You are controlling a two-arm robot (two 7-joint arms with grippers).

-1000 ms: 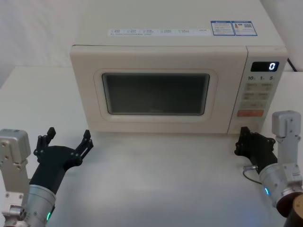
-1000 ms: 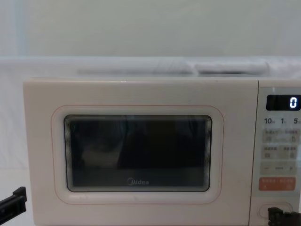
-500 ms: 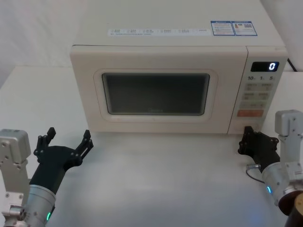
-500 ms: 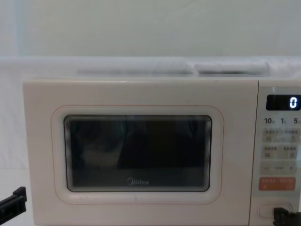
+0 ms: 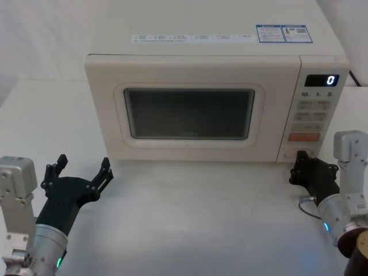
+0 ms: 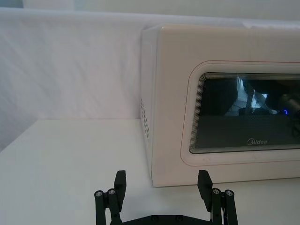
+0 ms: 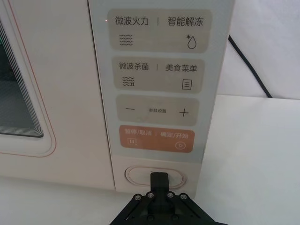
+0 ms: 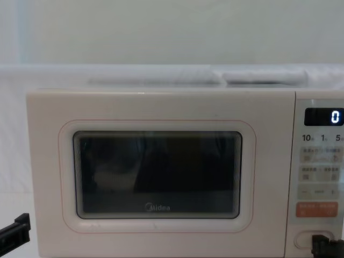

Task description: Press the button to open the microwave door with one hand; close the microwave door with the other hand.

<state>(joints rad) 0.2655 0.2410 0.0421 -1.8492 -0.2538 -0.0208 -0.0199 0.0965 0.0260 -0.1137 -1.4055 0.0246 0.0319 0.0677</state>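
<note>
The cream microwave door (image 5: 190,112) with its dark window is closed, and also shows in the chest view (image 8: 156,172) and the left wrist view (image 6: 243,112). The wide cream button (image 7: 138,176) sits at the bottom of the control panel, under the orange key (image 7: 157,138). My right gripper (image 7: 159,179) is shut, its tip right in front of the button's middle; I cannot tell if it touches. In the head view the right gripper (image 5: 299,163) sits at the microwave's lower right corner. My left gripper (image 5: 80,170) hovers open over the table, front left of the door (image 6: 162,182).
The microwave stands on a white table (image 5: 201,218) with open surface in front of it. Its display (image 5: 330,80) reads 0. A black cable (image 7: 248,61) runs behind the microwave's right side. A white wall lies behind.
My right gripper has crept slightly right and forward, closer to the button. The door has stayed closed and the left arm has not moved.
</note>
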